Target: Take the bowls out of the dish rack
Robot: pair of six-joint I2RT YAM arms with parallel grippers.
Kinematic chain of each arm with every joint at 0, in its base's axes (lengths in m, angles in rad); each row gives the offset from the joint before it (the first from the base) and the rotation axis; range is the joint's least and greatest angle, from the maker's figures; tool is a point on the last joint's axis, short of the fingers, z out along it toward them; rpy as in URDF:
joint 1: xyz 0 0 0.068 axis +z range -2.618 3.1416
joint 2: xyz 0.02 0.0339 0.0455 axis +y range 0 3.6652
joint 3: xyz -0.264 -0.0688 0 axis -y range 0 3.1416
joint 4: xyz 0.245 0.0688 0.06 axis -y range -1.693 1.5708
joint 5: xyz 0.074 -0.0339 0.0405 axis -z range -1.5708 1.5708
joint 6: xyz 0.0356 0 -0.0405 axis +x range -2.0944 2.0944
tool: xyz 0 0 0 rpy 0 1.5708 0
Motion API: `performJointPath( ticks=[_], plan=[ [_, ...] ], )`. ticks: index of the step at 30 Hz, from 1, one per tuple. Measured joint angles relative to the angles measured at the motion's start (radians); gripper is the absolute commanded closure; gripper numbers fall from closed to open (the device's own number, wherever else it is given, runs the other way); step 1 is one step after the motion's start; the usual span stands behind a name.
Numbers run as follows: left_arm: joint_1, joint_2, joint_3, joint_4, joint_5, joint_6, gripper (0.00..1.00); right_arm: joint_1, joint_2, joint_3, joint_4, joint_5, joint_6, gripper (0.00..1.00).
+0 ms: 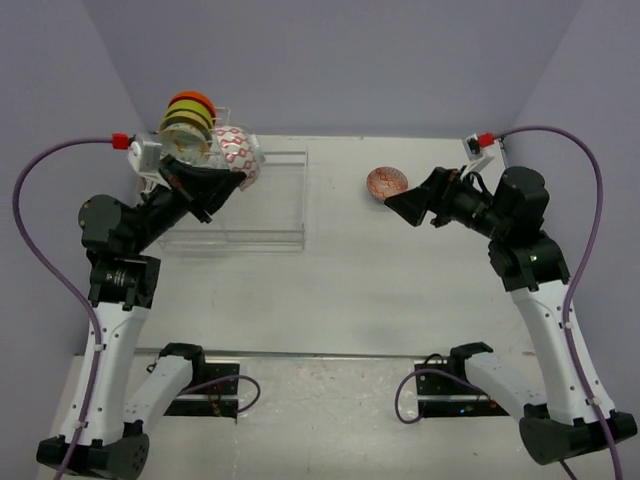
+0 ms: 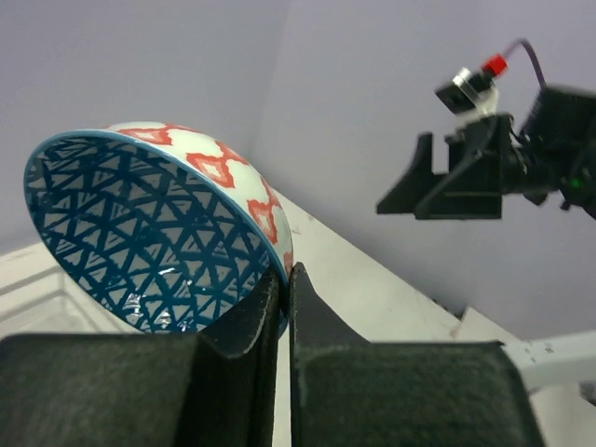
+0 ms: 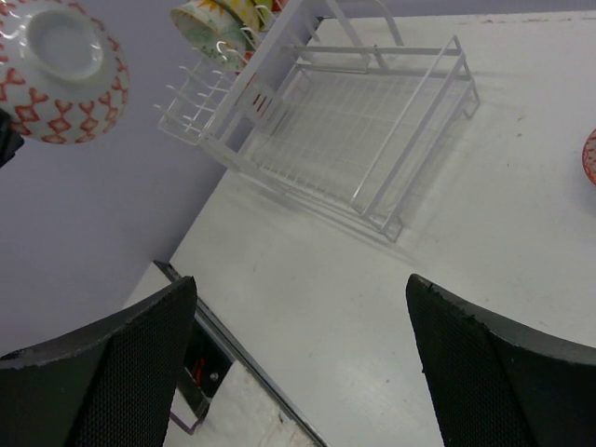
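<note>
Worktop (image 1: 400, 300): carries rack (image 1: 270, 240) at far left, red bowl (image 1: 386, 181) at right.
Rack: yellow-green bowls (image 1: 188, 125) stand in its tall end.
Patterned bowl (image 2: 158, 242): in air beside rack, tilted; thin rim hold, likely to pivot or slip, dropping onto rack.
Left tool (image 2: 285, 279): clenched on that bowl's rim.
Right tool (image 3: 298, 298): spread wide, empty, near red bowl.

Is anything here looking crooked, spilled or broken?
Only the patterned bowl looks odd: it hangs tipped on its side near the dish rack, pinched by its rim in the left end effector. Nothing looks spilled or broken.
</note>
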Motion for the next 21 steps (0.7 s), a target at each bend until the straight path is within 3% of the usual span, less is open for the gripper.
performJointPath(
  ticks=[5,15,21],
  plan=[
    [-0.352,0.140,0.074,-0.128,-0.130,0.157,1.00,0.111,0.066,0.164,-0.140,0.076,-0.064,0.07],
    [-0.912,0.553,0.266,-0.473,-0.544,0.561,1.00,0.137,0.102,0.280,-0.370,0.347,-0.134,0.11],
    [-1.103,0.624,0.274,-0.568,-0.660,0.726,1.00,0.183,0.180,0.283,-0.483,0.442,-0.175,0.12]
  ],
)
